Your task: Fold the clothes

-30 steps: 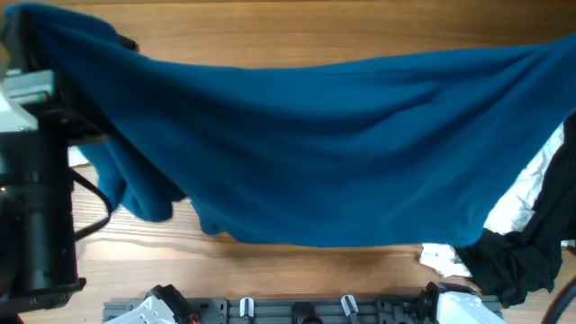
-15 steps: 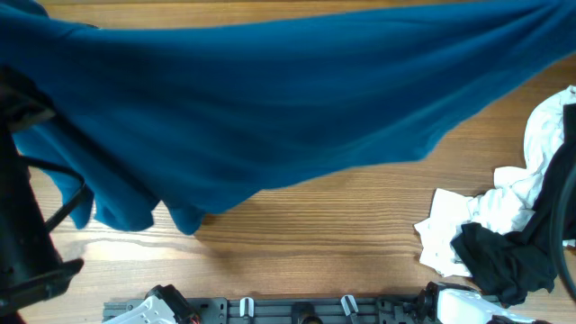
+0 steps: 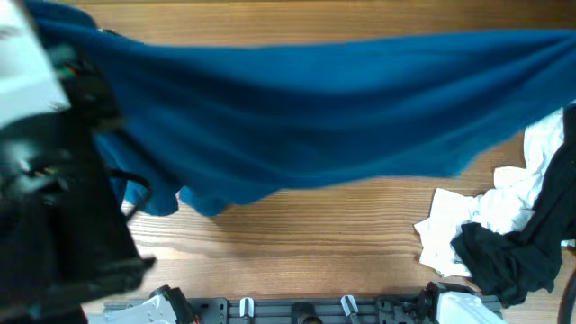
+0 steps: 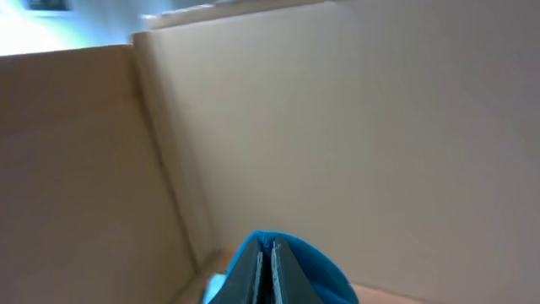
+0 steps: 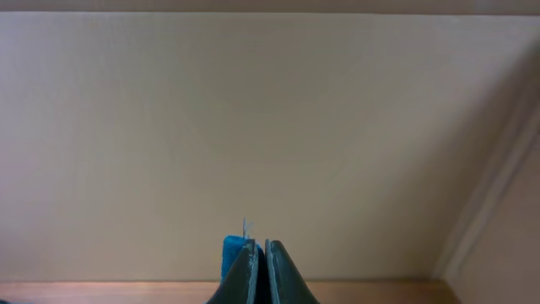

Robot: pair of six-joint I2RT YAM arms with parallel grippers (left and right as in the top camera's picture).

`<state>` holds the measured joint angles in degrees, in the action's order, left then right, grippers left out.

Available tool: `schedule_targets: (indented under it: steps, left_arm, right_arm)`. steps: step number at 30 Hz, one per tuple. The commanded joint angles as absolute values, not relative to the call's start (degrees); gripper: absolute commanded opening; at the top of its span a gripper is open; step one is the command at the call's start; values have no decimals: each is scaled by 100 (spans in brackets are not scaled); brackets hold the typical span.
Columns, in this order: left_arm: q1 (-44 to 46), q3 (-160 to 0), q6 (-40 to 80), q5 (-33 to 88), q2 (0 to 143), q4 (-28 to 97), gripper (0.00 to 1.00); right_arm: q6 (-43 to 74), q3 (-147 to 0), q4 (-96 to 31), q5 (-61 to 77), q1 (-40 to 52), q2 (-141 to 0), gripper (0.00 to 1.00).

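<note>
In the last half second the left arm has risen close to the overhead camera. The shirt [image 3: 315,117] has levelled into a wide sheet above the bench [image 3: 315,238], which probably means it is being spread to lay flat. The left end effector [image 4: 270,257] and right end effector [image 5: 260,257] are each pressed together, pinching blue cloth. The shirt stretches between them and hangs below.

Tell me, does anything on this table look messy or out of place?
Only the heap on the table, far right: a white garment and a black garment lie crumpled together. The dark blue shirt is held up, stretched between the left gripper and right gripper, which looks deliberate. Nothing looks torn.
</note>
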<state>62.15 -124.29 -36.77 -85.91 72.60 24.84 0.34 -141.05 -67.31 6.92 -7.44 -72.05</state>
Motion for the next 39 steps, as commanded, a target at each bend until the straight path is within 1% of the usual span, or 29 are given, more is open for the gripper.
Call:
schedule_targets:
  steps: [1,4,8,14,16,18,21,25,30,34,39]
  left_arm:
    - [7234,-12484,-3544,-8960,7220,2381,4]
    - [7231,-12484,-3361,-8958,7168,2338,4]
    - [6910,-12484,-3232,-8958,7140,2357,4]
    - [5874,-12484,-3144,-8956,7168,2373,4]
    - [5468,-12484,-2906,-8934,7220,2580,4]
    - [5190,-12484,-2526,-8820,7282,3044,4]
    - [4727,-12484,-1594,-8431,7448,4060,4]
    - [4029,-12484,-519,-7885,7671,5011,4]
    - [3437,-12484,333,-7306,7725,5728,4]
    - [3203,-12484,478,-7203,7693,5817,4]
    - [2939,-12484,635,-6788,7728,6010,4]
  right_arm:
    - [117,-14143,-6816,379,-749,-7122,4]
    - [154,-14136,-6871,377,-749,-7161,4]
    - [327,-14136,-6971,373,-749,-7408,4]
    - [674,-14136,-7223,204,-749,-8187,4]
    - [821,-14136,-7314,207,-779,-8484,4]
    - [930,-14136,-7402,213,-832,-8709,4]
    - [1072,-14136,-7555,211,-950,-9024,4]
    - [1059,-14136,-7631,209,-1129,-9107,4]
    - [1052,-14138,-7719,211,-1363,-9087,4]
    - [1061,-14136,-7728,211,-1376,-9087,4]
    - [1225,-14138,-7959,196,-1380,-9083,4]
